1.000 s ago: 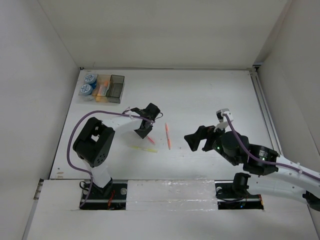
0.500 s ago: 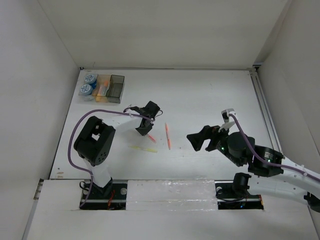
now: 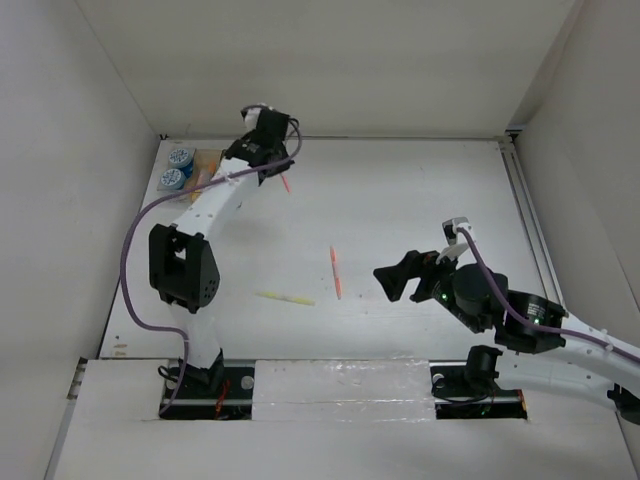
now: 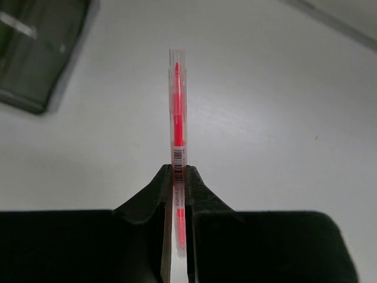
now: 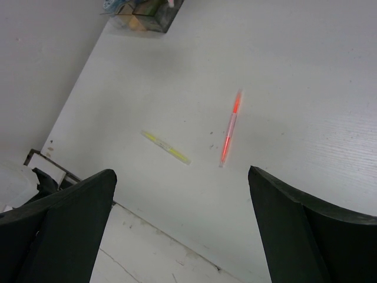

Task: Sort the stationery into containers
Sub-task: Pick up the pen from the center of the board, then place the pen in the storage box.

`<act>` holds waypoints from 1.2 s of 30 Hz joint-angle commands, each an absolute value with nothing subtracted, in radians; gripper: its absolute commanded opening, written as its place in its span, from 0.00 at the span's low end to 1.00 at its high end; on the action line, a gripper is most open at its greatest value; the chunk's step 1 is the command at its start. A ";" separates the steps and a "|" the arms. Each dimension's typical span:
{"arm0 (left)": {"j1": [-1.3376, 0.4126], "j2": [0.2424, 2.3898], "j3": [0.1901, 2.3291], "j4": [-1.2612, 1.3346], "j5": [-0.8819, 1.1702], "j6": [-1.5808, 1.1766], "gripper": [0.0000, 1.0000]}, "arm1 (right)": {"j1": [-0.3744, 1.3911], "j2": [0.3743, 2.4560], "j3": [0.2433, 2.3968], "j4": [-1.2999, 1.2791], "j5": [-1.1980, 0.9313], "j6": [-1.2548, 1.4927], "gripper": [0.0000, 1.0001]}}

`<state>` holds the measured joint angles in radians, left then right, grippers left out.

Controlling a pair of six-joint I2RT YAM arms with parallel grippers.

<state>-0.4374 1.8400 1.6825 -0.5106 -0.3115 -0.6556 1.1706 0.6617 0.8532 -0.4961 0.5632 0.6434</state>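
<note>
Left arm is stretched long and nearly straight, reaching up the left side of the table (image 3: pixel 430 190) to its far-left corner. The left gripper (image 4: pixel 177 177) has its jaws pressed together on an orange-red pen (image 4: pixel 178 112), pinching it near one end, and most of the barrel sticks out past the fingertips, in the air over the white surface. Just beside it sits the row of bins (image 3: pixel 203 172), partly hidden behind the arm in the overhead view. The smoky grey bin (image 4: pixel 35 53) shows at the corner of the wrist view, off to the pen's left, and two blue-and-white rolls (image 3: pixel 177 168) sit in the end bin. It's tight there, with the back wall (image 3: pixel 330 70) and left wall (image 3: pixel 70 200) close by.

Right arm is folded low at the near right. The right gripper (image 3: pixel 392 275) points toward the table's middle with jaws spread wide and nothing between them. Ahead of it lie a second orange-red pen (image 5: pixel 230 130) and a yellow pen (image 5: pixel 166 147), near each other but apart. There's plenty of bare white surface around both, and the whole right half is open out to the side rail (image 3: pixel 525 210).
</note>
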 commanded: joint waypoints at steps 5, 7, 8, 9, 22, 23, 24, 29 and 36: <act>-0.227 1.936 1.936 -0.520 -0.204 -0.227 0.00 | 1.164 0.670 0.876 -0.492 0.574 0.621 1.00; -0.227 1.947 1.966 -0.511 -0.250 -0.132 0.00 | 1.164 0.679 0.876 -0.492 0.574 0.612 1.00; -0.227 1.972 1.967 -0.490 -0.274 -0.097 0.00 | 1.164 0.680 0.876 -0.492 0.574 0.612 1.00; -0.227 1.973 1.976 -0.476 -0.326 -0.075 0.00 | 1.164 0.680 0.876 -0.492 0.574 0.612 1.00; -0.123 2.125 1.948 -0.354 -0.420 0.069 0.00 | 1.164 0.670 0.867 -0.511 0.574 0.594 1.00; -0.123 2.125 1.936 -0.345 -0.420 0.069 0.00 | 1.164 0.679 0.867 -0.511 0.574 0.594 1.00; -0.114 2.125 1.936 -0.345 -0.420 0.069 0.00 | 1.164 0.680 0.867 -0.502 0.574 0.594 1.00; -0.114 2.178 1.936 -0.336 -0.422 0.060 0.00 | 1.164 0.698 0.867 -0.492 0.574 0.584 1.00; -0.114 2.203 1.911 -0.301 -0.394 0.049 0.00 | 1.164 0.698 0.867 -0.492 0.574 0.574 1.00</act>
